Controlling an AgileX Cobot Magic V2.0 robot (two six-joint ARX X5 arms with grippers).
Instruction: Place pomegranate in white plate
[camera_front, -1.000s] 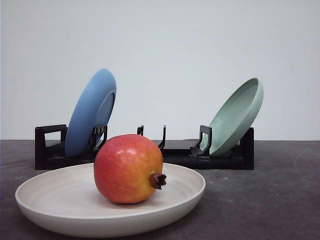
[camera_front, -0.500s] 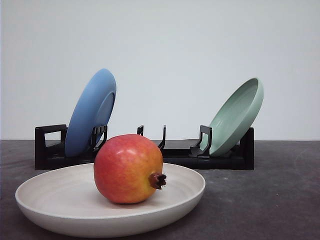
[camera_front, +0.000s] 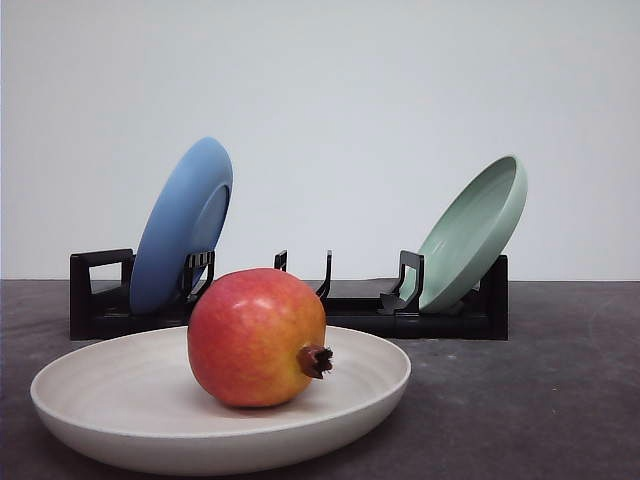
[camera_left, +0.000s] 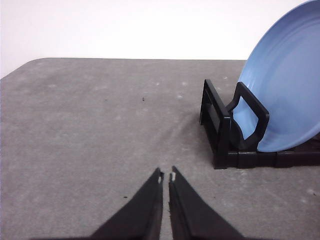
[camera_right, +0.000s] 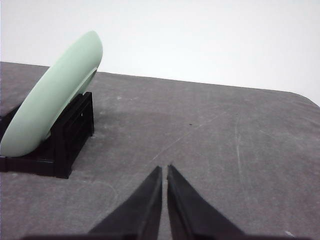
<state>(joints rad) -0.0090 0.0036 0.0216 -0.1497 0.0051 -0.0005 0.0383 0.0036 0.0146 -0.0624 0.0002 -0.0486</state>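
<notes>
On white plate (camera_front: 110, 400), front view: pomegranate (camera_front: 256, 336) rests approx center, crown tip pointing to 3 o'clock, slightly low. Plate sits on dark gray table (camera_front: 540, 400). Behind it at 12 o'clock, black rack (camera_front: 350, 310) w/ blue plate (camera_front: 180, 225) leaning at its left end and pale green plate (camera_front: 472, 235) leaning at its right end. Left gripper (camera_left: 166, 176): fingertips nearly touching, nothing between, over bare table near rack's blue-plate end. Right gripper (camera_right: 164, 170): same, fingers together, empty, near green-plate end.
</notes>
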